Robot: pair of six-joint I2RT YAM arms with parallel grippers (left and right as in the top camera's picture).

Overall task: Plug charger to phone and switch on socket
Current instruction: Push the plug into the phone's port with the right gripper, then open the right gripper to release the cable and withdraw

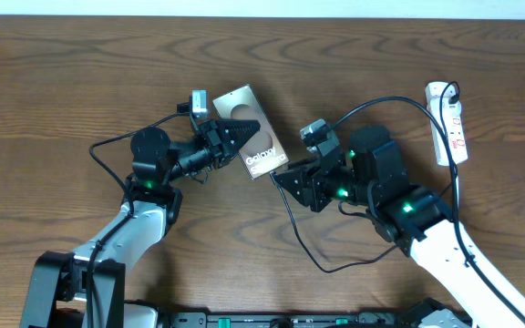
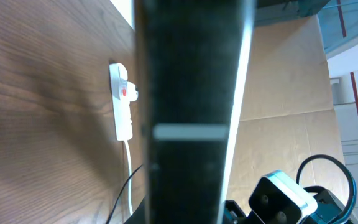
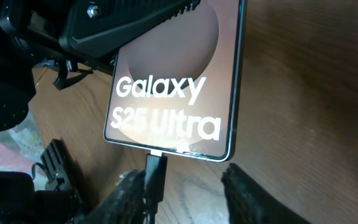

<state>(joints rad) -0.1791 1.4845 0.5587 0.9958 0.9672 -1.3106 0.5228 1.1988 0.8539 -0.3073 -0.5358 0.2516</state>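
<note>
Right fingers (image 3: 253, 194) spread, charger (image 3: 156, 169) between them, plugged into phone (image 3: 173, 81); left fingers (image 1: 229, 137) grasping phone.

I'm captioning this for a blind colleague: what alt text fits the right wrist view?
A phone lettered Galaxy S25 Ultra has the charger plug at its bottom edge. The left gripper clamps its upper end, and the right gripper stands open just below, over the wooden table.
</note>
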